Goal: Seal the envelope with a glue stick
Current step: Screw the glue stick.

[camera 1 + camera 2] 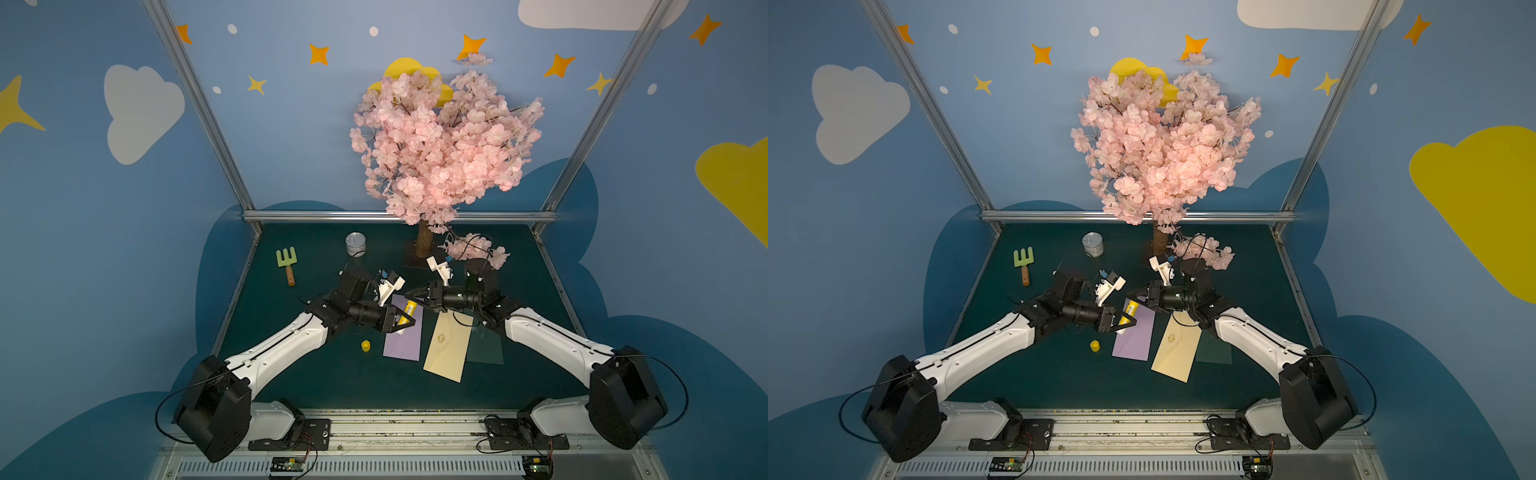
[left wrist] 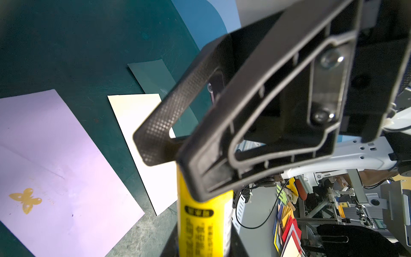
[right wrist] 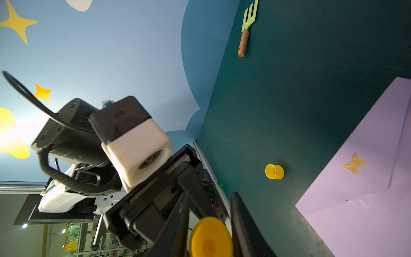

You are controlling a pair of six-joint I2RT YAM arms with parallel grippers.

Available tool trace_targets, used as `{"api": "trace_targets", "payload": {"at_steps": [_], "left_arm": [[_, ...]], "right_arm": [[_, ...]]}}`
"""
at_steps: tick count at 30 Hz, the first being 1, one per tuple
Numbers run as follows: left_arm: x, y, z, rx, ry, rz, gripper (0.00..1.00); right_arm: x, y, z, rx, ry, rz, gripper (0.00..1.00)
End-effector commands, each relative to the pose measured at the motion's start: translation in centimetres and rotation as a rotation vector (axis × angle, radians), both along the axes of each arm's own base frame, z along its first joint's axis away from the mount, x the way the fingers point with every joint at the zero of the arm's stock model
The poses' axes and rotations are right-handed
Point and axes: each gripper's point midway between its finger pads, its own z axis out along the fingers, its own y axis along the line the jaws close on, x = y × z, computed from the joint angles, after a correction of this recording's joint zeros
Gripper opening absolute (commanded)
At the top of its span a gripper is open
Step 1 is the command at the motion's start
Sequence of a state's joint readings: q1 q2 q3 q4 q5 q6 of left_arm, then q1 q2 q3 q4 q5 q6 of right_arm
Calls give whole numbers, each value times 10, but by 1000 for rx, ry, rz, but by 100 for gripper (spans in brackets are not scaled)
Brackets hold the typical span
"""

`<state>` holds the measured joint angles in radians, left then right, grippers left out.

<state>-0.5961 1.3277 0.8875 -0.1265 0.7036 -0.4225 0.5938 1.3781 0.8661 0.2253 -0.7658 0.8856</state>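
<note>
Your left pincer (image 1: 401, 322) is clenched on the glue stick (image 1: 410, 308), tilted just above the purple envelope (image 1: 401, 347). Its cap (image 1: 365, 345) lies off on the table (image 1: 332, 386), and I judge no gluing or sealing done yet. Your right pincer (image 1: 410, 296) flanks the stick's upper end; you cannot tell if it grips. Count one stick, one cap, one fork (image 1: 286, 262), one tin (image 1: 355, 244), and three envelopes with the cream envelope (image 1: 446, 351) and the dark green envelope (image 1: 487, 352).

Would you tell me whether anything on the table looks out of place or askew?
The yellow cap stands loose, open end up, on the mat, apart from the glue stick. The cream envelope lies askew, overlapping the dark green envelope.
</note>
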Motion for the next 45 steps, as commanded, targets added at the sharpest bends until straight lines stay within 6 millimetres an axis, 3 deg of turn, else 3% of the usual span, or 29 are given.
{"api": "trace_targets", "payload": {"at_steps": [1,7,14,17,22,28,32,34,37,42,45], "left_arm": [[2,-3,7,-15,-26,-11,3],[-2,-4,24,-69,-12,-32,3],[-28,-1,64,-226,-9,-172,3],[-36,2,77,-256,-18,-196,3],[-46,4,104,-388,-20,-256,3],[-57,3,129,-476,6,-360,3],[-50,3,113,-397,-11,-297,3],[-43,6,97,-310,-24,-229,3],[-29,10,76,-202,-52,-128,3],[-16,14,56,-105,-87,-48,3],[-15,12,47,-66,-94,-40,3]], "right_arm": [[-2,5,9,16,-28,22,31],[-23,4,24,81,-103,123,30],[-62,-4,71,271,-271,294,14],[-78,-10,98,369,-358,357,14],[-102,-19,126,496,-467,462,14],[-115,-19,134,518,-520,527,20],[-90,-13,125,463,-409,437,35],[-71,-10,110,395,-337,343,47],[-58,-6,88,255,-261,253,56],[-33,-5,63,133,-147,126,56],[-18,0,49,80,-84,62,46]]}}
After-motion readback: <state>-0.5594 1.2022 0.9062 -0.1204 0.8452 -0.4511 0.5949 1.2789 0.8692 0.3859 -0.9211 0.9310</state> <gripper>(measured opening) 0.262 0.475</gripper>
